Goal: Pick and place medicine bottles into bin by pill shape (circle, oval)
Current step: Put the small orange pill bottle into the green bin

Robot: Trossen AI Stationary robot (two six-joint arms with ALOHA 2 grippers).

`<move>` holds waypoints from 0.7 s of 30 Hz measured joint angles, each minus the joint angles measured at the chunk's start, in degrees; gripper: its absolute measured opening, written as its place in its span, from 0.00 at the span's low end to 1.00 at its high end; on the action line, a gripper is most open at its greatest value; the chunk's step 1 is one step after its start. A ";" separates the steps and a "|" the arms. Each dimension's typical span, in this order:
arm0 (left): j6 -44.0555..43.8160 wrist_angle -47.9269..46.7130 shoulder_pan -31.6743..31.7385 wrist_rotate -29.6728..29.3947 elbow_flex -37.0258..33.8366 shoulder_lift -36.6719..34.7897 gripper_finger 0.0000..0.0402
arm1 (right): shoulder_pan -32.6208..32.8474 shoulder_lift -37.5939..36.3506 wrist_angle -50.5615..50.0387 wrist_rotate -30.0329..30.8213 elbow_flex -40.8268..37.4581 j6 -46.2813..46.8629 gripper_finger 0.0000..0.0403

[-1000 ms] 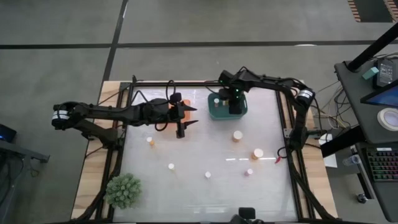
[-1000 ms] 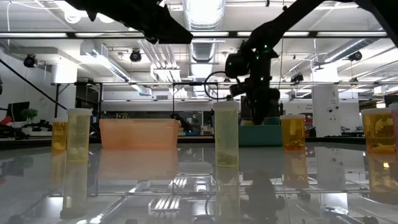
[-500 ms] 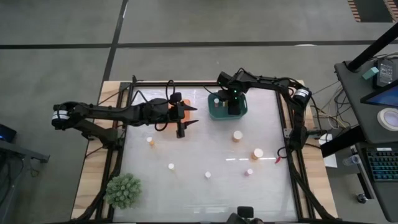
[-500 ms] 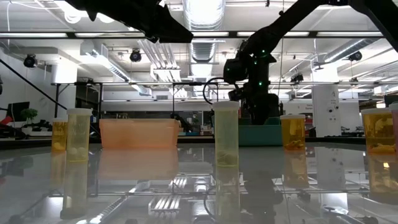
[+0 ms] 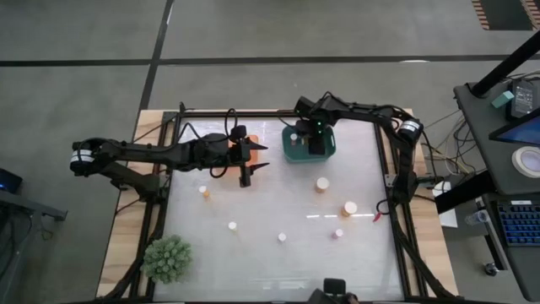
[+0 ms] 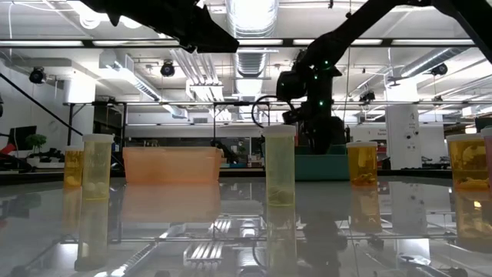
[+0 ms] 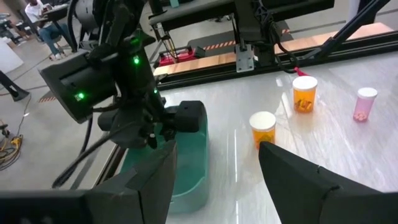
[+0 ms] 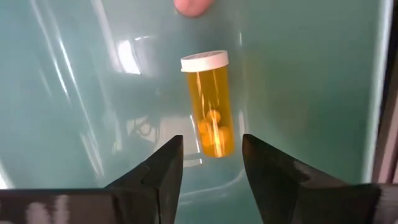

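Standing nearest the low camera on the glossy white table are several amber bottles with white caps: a tall one in the middle, two at the left and two at the right. From above, loose bottles lie scattered over the table's near half, among them one just in front of the teal bin and another towards the right edge. A green plant sits at the near left corner. Farther back, the left gripper hangs over the table beside the orange bin, fingers spread and empty. The right gripper hovers over the teal bin, its fingers parted with nothing between them. Below it, one bottle with round pills lies on its side on the bin floor.
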 joint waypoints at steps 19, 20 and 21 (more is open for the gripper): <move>-3.48 -0.44 -1.21 0.00 0.00 0.00 0.53 | 7.58 -21.15 1.62 -1.15 -8.57 11.19 0.32; -3.50 -0.46 -1.50 0.00 0.00 0.00 0.53 | 8.59 -23.13 2.98 -1.14 -10.30 12.16 0.32; -3.54 -0.48 -1.85 0.00 0.00 0.00 0.53 | 9.57 -25.08 4.72 -1.17 -12.08 12.80 0.32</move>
